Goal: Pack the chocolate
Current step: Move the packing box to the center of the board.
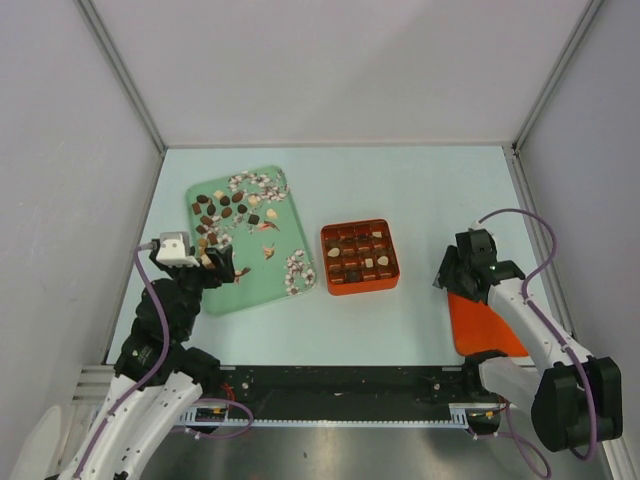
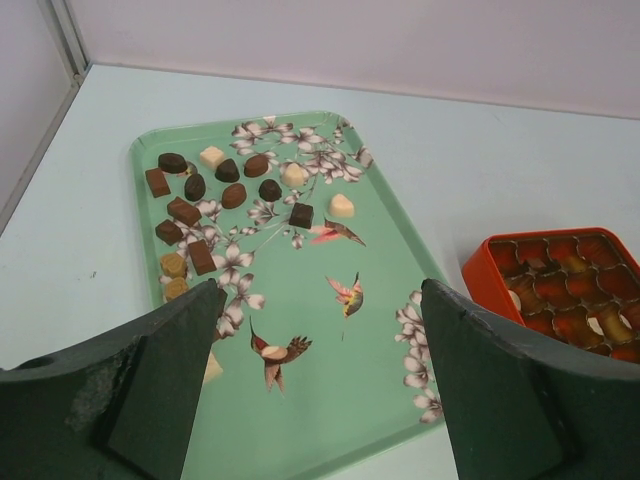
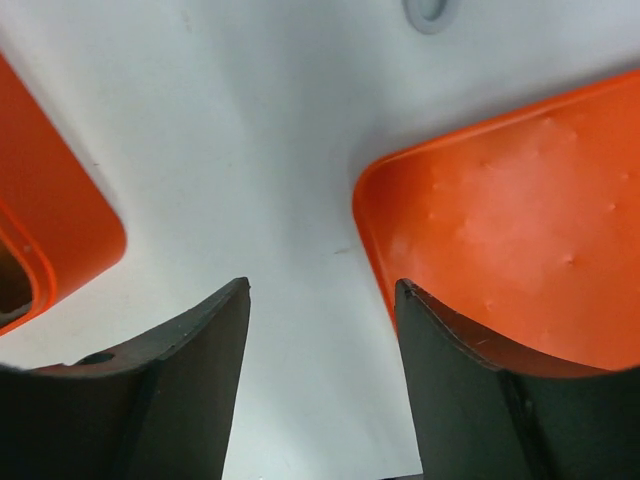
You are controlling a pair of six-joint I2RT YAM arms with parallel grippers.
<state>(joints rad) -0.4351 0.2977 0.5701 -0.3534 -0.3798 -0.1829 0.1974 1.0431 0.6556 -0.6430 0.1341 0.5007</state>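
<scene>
Several chocolate pieces [image 1: 222,208], dark brown with a few cream and tan ones, lie on the far left part of a green flowered tray [image 1: 255,285]. In the left wrist view the chocolates [image 2: 232,194] lie beyond my fingers on the tray [image 2: 330,390]. My left gripper [image 1: 220,268] hovers open and empty over the tray's near left part, also seen in the left wrist view [image 2: 320,290]. The orange box [image 1: 360,258] with a grid of cells holds a few pieces. My right gripper [image 1: 446,278] is open and empty, low over the table [image 3: 322,285] between the box [image 3: 50,220] and the lid.
An orange lid [image 1: 486,322] lies flat at the right near edge, partly under my right arm; it also shows in the right wrist view [image 3: 520,220]. The box shows at the right of the left wrist view [image 2: 560,290]. Grey walls enclose the table on three sides.
</scene>
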